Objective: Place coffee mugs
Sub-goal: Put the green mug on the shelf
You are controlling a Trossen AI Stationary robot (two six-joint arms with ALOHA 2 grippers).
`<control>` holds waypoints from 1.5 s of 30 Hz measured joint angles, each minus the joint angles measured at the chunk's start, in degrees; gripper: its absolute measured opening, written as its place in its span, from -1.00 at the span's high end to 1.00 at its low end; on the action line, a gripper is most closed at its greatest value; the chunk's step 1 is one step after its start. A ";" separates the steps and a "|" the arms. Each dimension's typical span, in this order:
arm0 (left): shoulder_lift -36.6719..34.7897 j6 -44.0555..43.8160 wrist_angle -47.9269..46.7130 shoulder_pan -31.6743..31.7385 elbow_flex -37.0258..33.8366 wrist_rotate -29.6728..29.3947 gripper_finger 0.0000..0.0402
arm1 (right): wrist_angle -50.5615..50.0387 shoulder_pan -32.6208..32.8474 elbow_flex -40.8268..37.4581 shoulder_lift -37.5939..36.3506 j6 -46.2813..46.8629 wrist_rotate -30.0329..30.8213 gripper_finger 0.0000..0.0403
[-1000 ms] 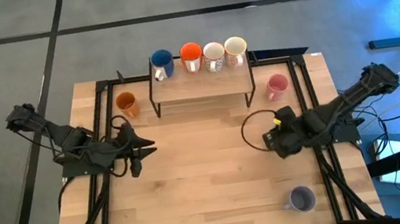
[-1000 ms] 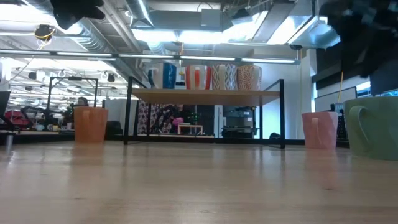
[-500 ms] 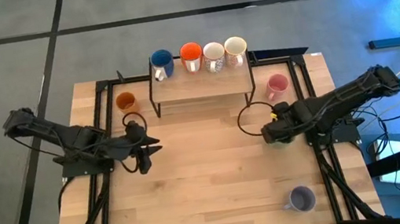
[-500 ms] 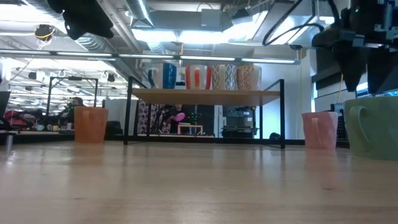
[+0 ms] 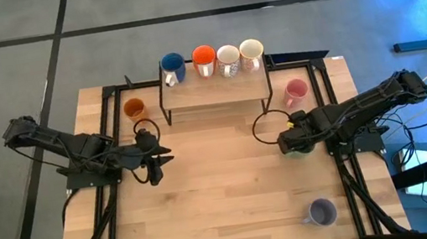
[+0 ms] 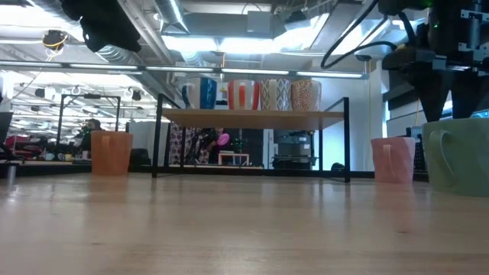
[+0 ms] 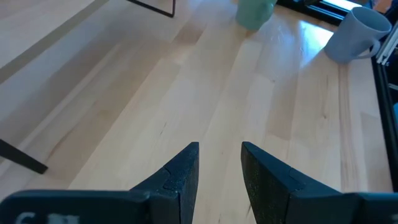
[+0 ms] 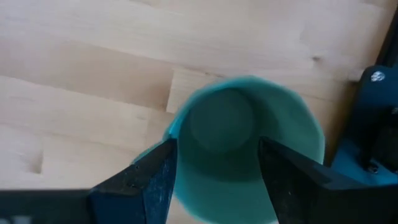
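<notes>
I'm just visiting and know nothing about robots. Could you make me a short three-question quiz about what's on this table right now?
1. How many mugs stand on top of the shelf?
2. True or false: the right gripper is open, with its fingers on either side of the green mug.
3. Which mug sits alone near the table's front right corner? A) amber mug B) pink mug C) lavender mug

Key
1. Four: blue mug, red-orange mug and two white mugs.
2. False.
3. C. The left gripper is open over bare wood.
</notes>
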 joint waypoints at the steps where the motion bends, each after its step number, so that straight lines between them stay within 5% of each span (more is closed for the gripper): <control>1: 0.00 -0.01 0.00 0.00 0.00 0.00 0.43 | 0.28 0.00 0.05 0.00 -0.01 -0.32 -0.04; 18: 0.00 -0.04 0.01 0.00 0.00 0.09 0.43 | 7.44 0.07 0.24 4.55 -2.90 -0.21 -0.01; 31: 0.00 -0.02 0.02 0.00 0.00 0.06 0.43 | 8.01 0.07 0.00 7.21 -8.93 0.36 0.86; 37: 0.00 -0.02 0.02 0.00 0.00 0.06 0.43 | 12.29 0.02 0.19 7.19 -20.86 -0.09 0.93; 45: 0.00 0.09 0.00 0.00 0.00 1.48 0.43 | 23.21 0.11 1.99 7.21 -49.71 -5.41 0.97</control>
